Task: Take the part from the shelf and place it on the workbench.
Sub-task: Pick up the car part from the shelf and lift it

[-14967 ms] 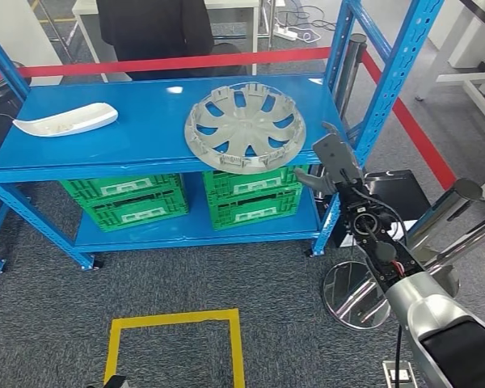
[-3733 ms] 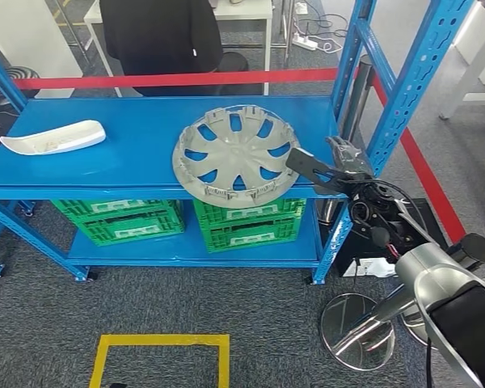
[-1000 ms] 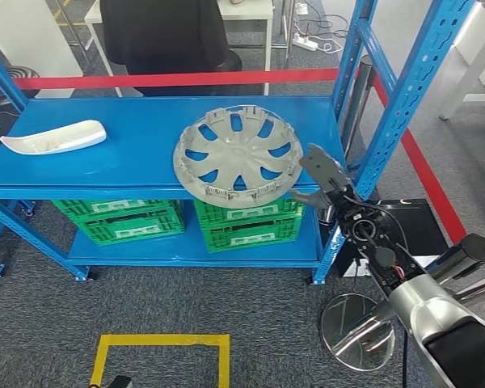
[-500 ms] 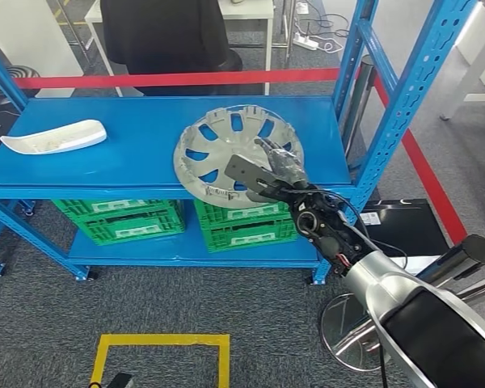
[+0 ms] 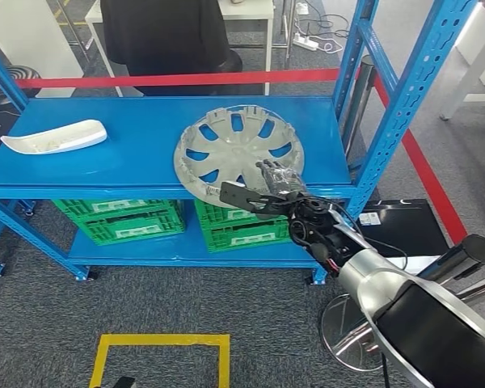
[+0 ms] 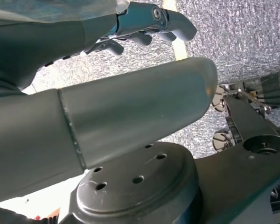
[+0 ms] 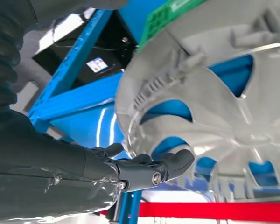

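The part, a grey hubcap [image 5: 237,149], lies flat on the blue shelf's top board [image 5: 137,137], its near rim overhanging the front edge. My right hand [image 5: 267,190] is at that near rim: dark fingers [image 5: 278,173] lie over the rim and the thumb [image 5: 234,194] reaches out in front of the shelf edge below it. In the right wrist view the hubcap [image 7: 219,93] is very close and the fingers [image 7: 149,170] stretch beside its rim without clasping it. My left hand [image 6: 131,107] hangs over the carpet and holds nothing.
A white curved part [image 5: 54,136] lies at the shelf's left end. Green crates [image 5: 130,218] fill the lower board. A blue upright [image 5: 398,105] stands right of my arm. Behind the shelf run a red tape [image 5: 166,79] and a person [image 5: 161,32]. A yellow square [image 5: 161,343] marks the floor.
My right hand has swung left from beside the shelf's right post to the hubcap's near rim, fingers now over it. The hubcap has not moved.
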